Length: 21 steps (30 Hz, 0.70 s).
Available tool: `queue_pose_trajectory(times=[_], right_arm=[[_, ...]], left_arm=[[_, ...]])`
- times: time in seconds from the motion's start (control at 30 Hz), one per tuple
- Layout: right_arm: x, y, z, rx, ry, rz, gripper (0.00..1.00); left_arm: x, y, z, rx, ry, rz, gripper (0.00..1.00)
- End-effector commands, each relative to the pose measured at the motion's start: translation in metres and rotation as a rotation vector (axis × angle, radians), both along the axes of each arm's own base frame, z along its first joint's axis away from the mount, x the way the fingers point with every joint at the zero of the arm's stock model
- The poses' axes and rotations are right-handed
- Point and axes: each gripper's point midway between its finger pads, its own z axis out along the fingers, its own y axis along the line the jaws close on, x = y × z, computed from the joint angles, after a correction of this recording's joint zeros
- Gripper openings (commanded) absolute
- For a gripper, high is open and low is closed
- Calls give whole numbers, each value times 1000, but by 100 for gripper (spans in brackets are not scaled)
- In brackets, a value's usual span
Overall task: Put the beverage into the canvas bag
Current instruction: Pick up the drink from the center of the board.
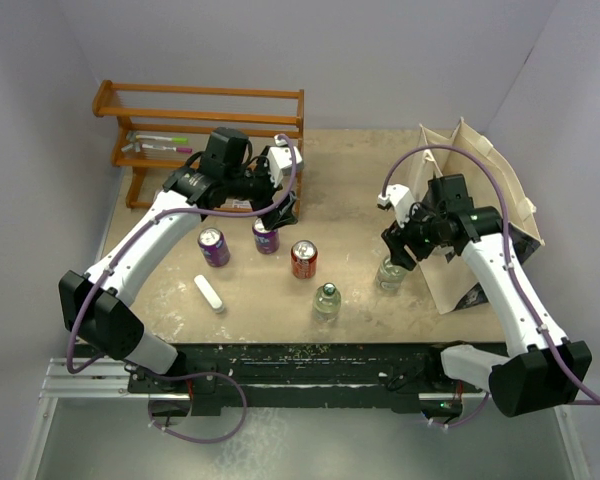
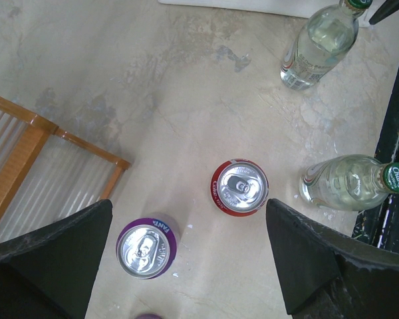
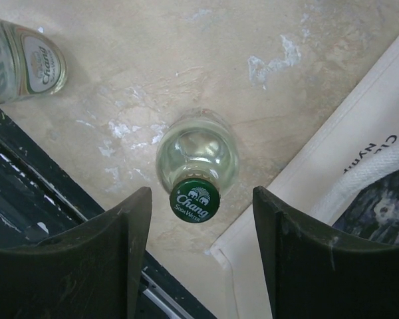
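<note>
The bottle stands upright beside the canvas bag, cap facing right tool.

Three drink cans are counted: one purple can, a second purple can and one red can. Two green-capped glass bottles are seen, the near bottle and the right bottle. One canvas bag, one wooden rack and one small white object are counted
</note>
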Motion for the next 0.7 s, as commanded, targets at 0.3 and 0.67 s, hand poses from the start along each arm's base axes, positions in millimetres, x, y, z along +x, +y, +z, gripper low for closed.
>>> queue_pose_trajectory(times=[0.3,0.67], right_arm=[[-2,-4,-18,-41,26,36,57],[1,-2,-16,-34,16,43,53]], left_arm=[[0,-1,11,-37,-64,-29,99],[1,1,10,-44,-59,-24,99]])
